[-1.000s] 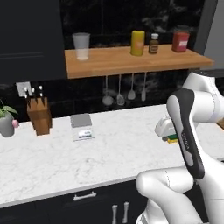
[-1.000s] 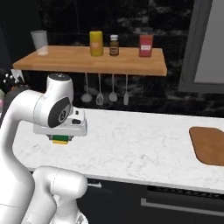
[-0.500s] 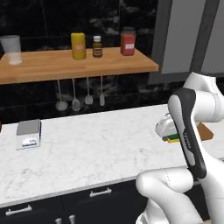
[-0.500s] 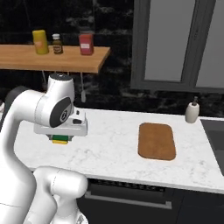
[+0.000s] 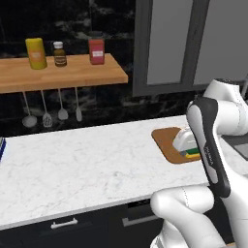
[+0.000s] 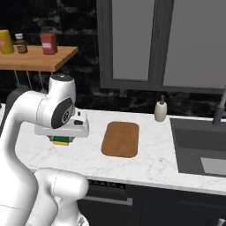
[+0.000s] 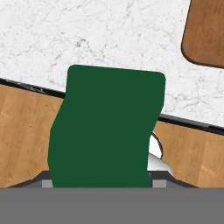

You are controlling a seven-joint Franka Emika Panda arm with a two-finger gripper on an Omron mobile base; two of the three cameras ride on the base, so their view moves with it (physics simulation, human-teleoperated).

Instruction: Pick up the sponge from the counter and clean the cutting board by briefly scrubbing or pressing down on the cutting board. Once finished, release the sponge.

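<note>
My gripper [image 6: 62,140] is shut on the sponge [image 6: 61,141], a yellow block with a dark green layer that hangs under the white hand. In the left base view the sponge [image 5: 192,153] shows in front of the brown cutting board [image 5: 166,140]. The right base view puts the held sponge left of the cutting board [image 6: 120,139], above the white marble counter [image 6: 150,164]. Looking along the hand, the sponge's green face [image 7: 107,131] hides the fingertips. It hangs over the counter's [image 7: 109,35] front edge, and a corner of the cutting board [image 7: 205,35] lies at the upper right.
A soap dispenser [image 6: 160,111] stands behind the board. The sink [image 6: 203,150] with its faucet [image 6: 218,108] lies to the right. A wall shelf [image 5: 63,72] carries a yellow canister, a bottle and a red jar, with utensils [image 5: 46,109] hanging beneath. Wooden floor [image 7: 26,131] shows below the counter edge.
The base has driven right, so the whole scene has slid left: knife block and scale are gone, and the cutting board and sink have come into view. The gripper stays shut on the sponge.
</note>
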